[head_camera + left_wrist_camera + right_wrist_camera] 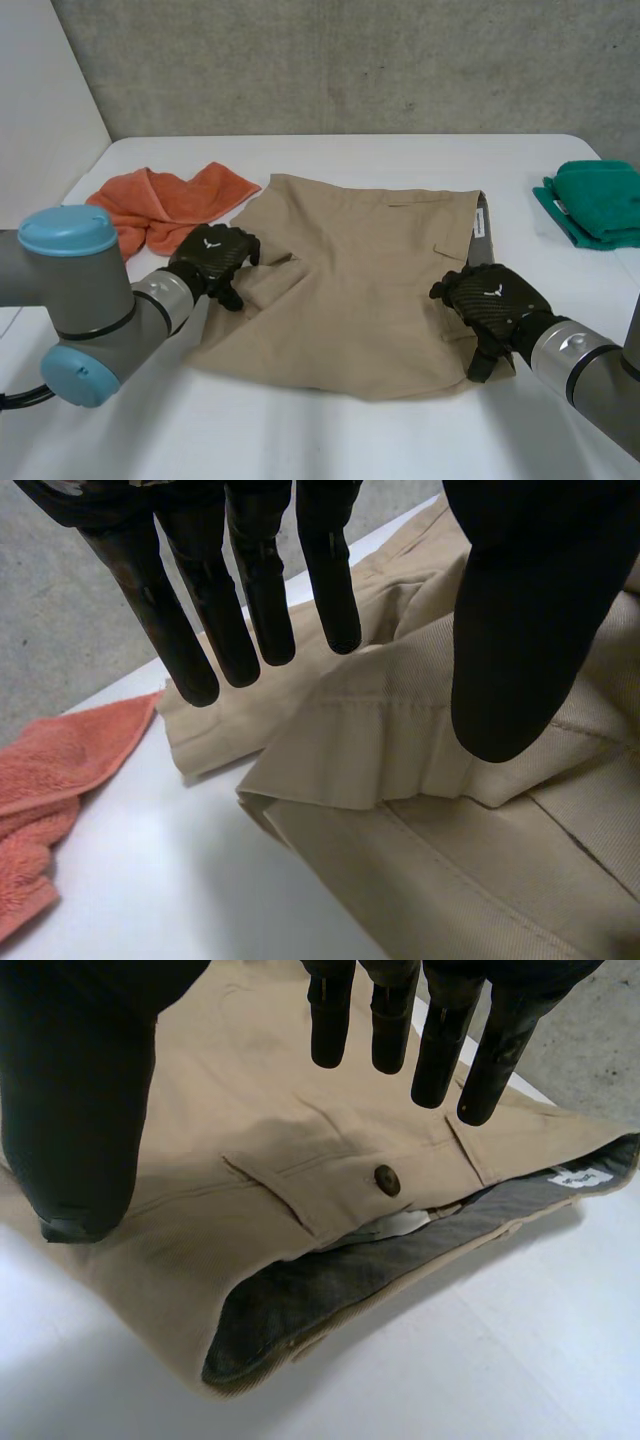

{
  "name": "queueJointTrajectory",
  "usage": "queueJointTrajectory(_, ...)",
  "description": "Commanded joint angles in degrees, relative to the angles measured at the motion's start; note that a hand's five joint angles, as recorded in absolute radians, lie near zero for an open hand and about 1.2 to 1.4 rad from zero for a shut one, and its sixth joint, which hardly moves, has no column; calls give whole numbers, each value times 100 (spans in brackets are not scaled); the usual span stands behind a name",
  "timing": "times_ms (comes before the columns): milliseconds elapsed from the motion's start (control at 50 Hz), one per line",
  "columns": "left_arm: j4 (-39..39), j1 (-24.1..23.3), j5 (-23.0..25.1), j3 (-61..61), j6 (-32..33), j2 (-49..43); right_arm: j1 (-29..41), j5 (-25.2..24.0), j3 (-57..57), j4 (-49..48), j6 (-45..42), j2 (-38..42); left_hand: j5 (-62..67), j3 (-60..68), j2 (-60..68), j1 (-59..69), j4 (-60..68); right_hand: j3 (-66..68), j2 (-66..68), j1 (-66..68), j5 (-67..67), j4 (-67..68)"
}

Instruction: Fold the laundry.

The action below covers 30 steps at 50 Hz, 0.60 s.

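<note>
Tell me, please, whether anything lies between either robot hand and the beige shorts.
Nothing visible does. The left robot hand is open right over the rumpled side edge of the shorts, the right robot hand open over the waistband. The orange towel and green towel lie off to the sides, under neither hand.

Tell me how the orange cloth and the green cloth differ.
The orange cloth lies crumpled and spread out; the green cloth is folded into a neat stack. The orange cloth is close beside the shorts, on the robot's left; the green cloth sits apart from them, on its right. Both rest on the white table.
</note>
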Motion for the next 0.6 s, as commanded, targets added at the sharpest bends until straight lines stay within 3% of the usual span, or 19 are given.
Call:
queueJointTrajectory(20, -77, -75, -28, 238, -298, -191, -1, -3, 116, -35, 2, 0, 1581, 1597, 1569, 1579, 1557, 438, 513, 760, 421, 431)
queueJointTrajectory(120, -42, -75, -133, 466, -254, -287, 8, -3, 168, -61, 2, -17, 4152, 4169, 4141, 4151, 4129, 438, 513, 760, 421, 431)
queueJointTrajectory(240, -7, -58, -563, 861, -193, -331, 26, -3, 212, -61, -7, -26, 4174, 4191, 4163, 4173, 4151, 421, 496, 744, 404, 414)
queueJointTrajectory(360, -42, 13, -977, 1310, 273, -595, 61, -3, 213, -61, 2, -26, 4023, 4039, 4012, 4022, 4000, 438, 513, 760, 421, 431)
queueJointTrajectory(480, -25, 22, -960, 1451, 721, -841, 70, -3, 213, -61, 2, -9, 2899, 2915, 2888, 2898, 2876, 421, 496, 744, 404, 414)
queueJointTrajectory(540, 2, 13, -968, 1486, 810, -955, 61, -3, 230, -61, 2, -9, 664, 681, 653, 663, 641, 421, 496, 744, 404, 414)
queueJointTrajectory(600, 11, 13, -1003, 1574, 810, -991, 52, -3, 248, -70, -7, -17, -298, -282, -309, -299, -321, 404, 479, 727, 387, 397)
